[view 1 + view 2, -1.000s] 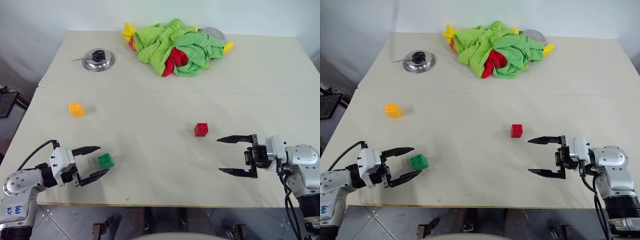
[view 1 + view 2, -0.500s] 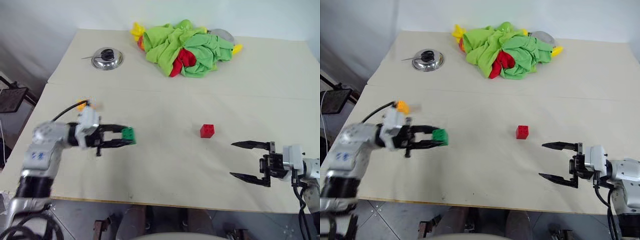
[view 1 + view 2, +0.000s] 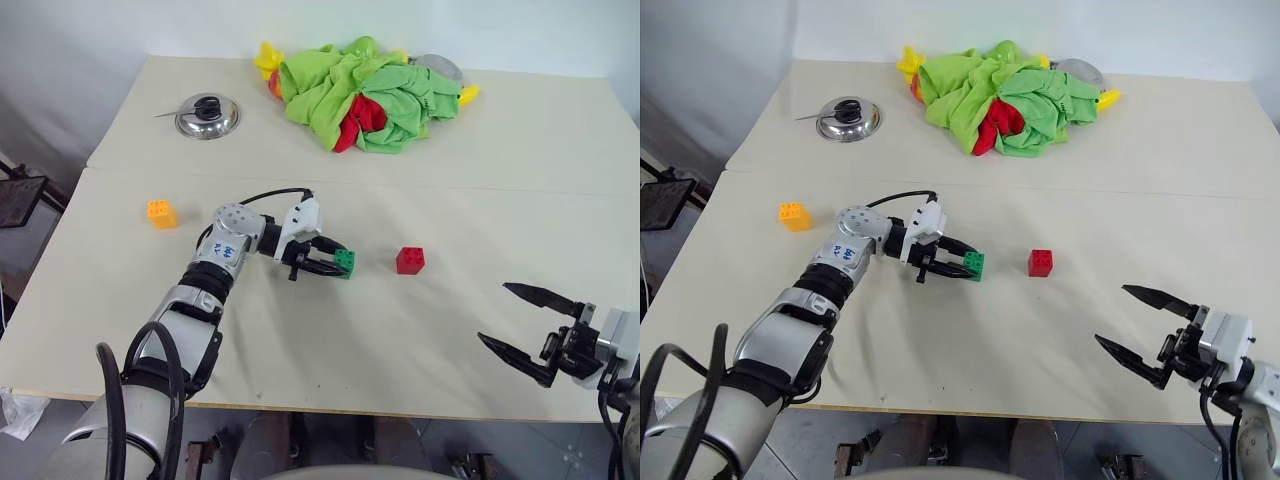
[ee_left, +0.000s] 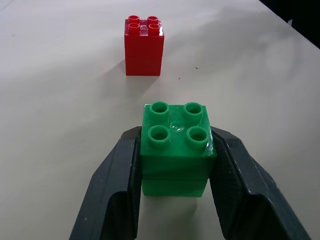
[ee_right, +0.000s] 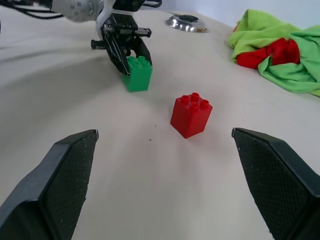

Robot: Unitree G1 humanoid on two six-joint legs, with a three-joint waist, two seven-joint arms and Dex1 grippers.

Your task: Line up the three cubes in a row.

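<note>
1. Writing: a small white patch with blue marks sits on the left arm's forearm housing, too small to read. None of the cubes shows any legible lettering.
2. The left gripper (image 3: pixel 338 264) is clamped on the green cube (image 3: pixel 345 263), one black finger on each of two opposite sides, studs up. In the left wrist view the fingers (image 4: pixel 116 190) press flat against the cube's side walls.
3. In the right wrist view the green cube's base seems to meet the table (image 3: pixel 420 150), though I cannot tell whether it rests there or hangs just above.
4. The red cube (image 3: pixel 409 260) stands upright on the table at about 3 o'clock from the green cube, near it but not touching, with bare tabletop between them.
5. The orange-yellow cube (image 3: pixel 160 213) stands well apart, at about 10 o'clock from the green cube, toward the table's left edge.
6. The right gripper (image 3: pixel 524 329) hangs near the table's front right corner, at about 4 o'clock from the red cube, its two fingers spread wide apart, holding and touching nothing.
7. A steel lid (image 3: pixel 207 115) with a black knob lies at about 11 o'clock from the green cube, at the far side.
8. A heap of green and red cloth (image 3: pixel 365 92) lies at about 12 o'clock, by the far edge.
</note>
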